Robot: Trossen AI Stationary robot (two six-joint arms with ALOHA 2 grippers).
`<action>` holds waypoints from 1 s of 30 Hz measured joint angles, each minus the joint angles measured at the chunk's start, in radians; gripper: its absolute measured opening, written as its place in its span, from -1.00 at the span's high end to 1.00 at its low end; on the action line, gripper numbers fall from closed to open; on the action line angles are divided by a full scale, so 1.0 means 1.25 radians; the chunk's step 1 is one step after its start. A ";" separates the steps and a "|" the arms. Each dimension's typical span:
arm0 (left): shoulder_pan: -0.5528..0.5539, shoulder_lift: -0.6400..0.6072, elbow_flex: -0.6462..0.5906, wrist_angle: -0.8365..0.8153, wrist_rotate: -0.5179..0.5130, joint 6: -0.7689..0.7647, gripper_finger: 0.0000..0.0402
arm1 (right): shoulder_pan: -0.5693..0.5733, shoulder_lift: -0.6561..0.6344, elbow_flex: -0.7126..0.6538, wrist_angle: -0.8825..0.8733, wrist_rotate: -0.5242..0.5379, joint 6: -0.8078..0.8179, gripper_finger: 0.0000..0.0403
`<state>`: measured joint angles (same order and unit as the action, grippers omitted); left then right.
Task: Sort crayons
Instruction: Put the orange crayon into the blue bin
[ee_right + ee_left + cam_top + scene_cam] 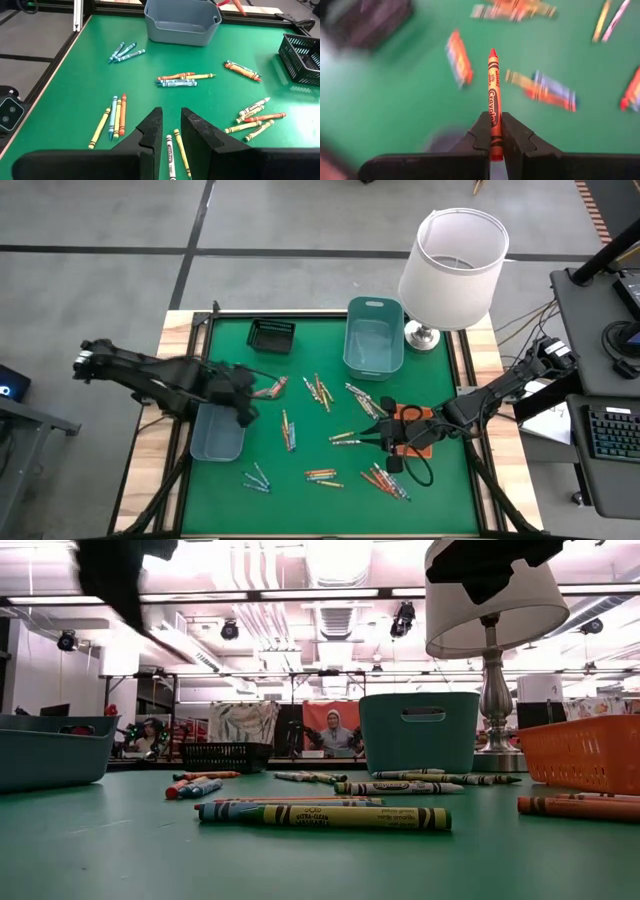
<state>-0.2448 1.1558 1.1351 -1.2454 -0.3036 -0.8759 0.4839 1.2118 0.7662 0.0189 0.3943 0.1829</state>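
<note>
Many crayons (320, 392) lie in loose groups flat on the green mat (300, 360). One orange crayon (493, 85) is up off the mat, with my left gripper (492, 117) shut on it, near the mat's left side (258, 395) above a blue-grey tray (218, 432). My right gripper (171, 117) hangs open over the mat's right part (380, 442). A white and a yellow crayon (176, 150) lie on the mat below its gap, untouched. My left gripper pinches the orange crayon between its two fingers by the blunt rear part (493, 112). The crayon lies along the fingers, and its pointed tip (492, 51) sticks out ahead of them. The fingers slant steeply down at the mat, and the crayon is lifted clear.
A teal bin (373, 335) and a black mesh basket (271, 335) stand at the mat's far side. An orange basket (415, 428) sits under my right arm. A white-shaded lamp (452, 265) stands at the far right corner. Wooden borders frame the mat.
</note>
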 joint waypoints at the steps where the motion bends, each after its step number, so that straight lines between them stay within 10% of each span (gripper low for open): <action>1: -0.008 -0.005 0.026 -0.054 0.015 -0.038 1.00 | 0.000 0.000 0.000 0.001 0.000 0.000 0.71; 8: -0.039 0.017 0.092 -0.261 0.128 -0.160 1.00 | 0.000 0.000 0.000 0.010 0.000 0.000 0.71; 17: -0.038 0.057 -0.070 -0.260 0.340 -0.169 1.00 | 0.000 0.000 0.000 0.006 0.000 -0.010 0.71; 30: -0.038 0.158 -0.146 -0.196 0.313 -0.179 1.00 | 0.000 0.000 0.000 0.007 0.000 -0.018 0.71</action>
<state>-0.2928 1.3528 0.9527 -1.4906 0.0882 -1.0994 0.4839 1.2118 0.7662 0.0276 0.3940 0.1608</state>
